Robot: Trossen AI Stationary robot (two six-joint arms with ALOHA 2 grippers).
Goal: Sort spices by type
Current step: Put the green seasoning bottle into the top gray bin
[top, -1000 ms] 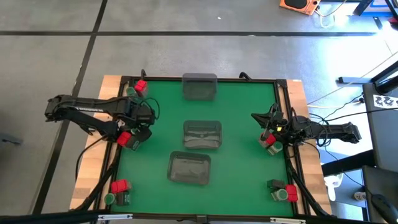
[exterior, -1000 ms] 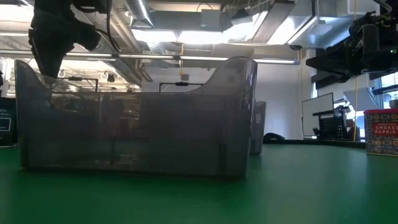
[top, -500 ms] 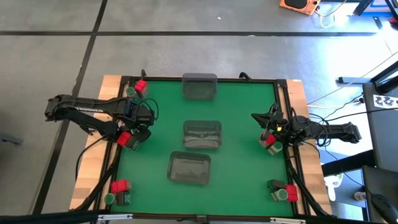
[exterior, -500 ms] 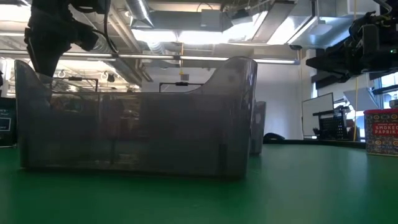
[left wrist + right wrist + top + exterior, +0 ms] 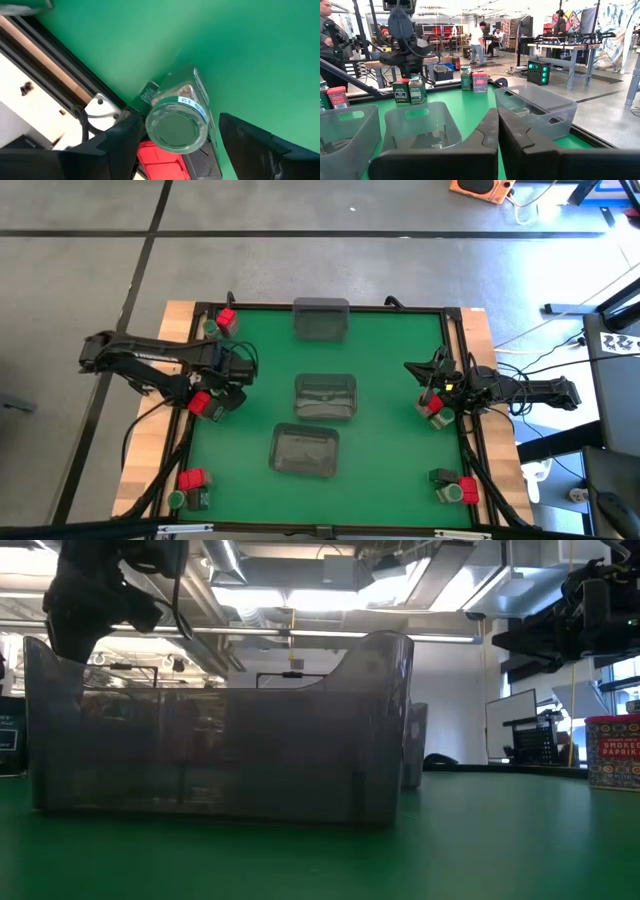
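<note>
Dark left fingers [image 5: 175, 137] spread wide around a jar [image 5: 178, 119].

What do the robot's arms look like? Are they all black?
Mostly, yes. The left arm and right arm are dark, jointed tubes with black cables trailing alongside. The right gripper has two chunky black fingers with flat, wedge-shaped tips.

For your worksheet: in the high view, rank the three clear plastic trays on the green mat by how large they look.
1. Nearest tray, largest.
2. Middle tray, slightly smaller.
3. Far tray, smallest.
The top two are close, so that ranking is tentative.
</note>
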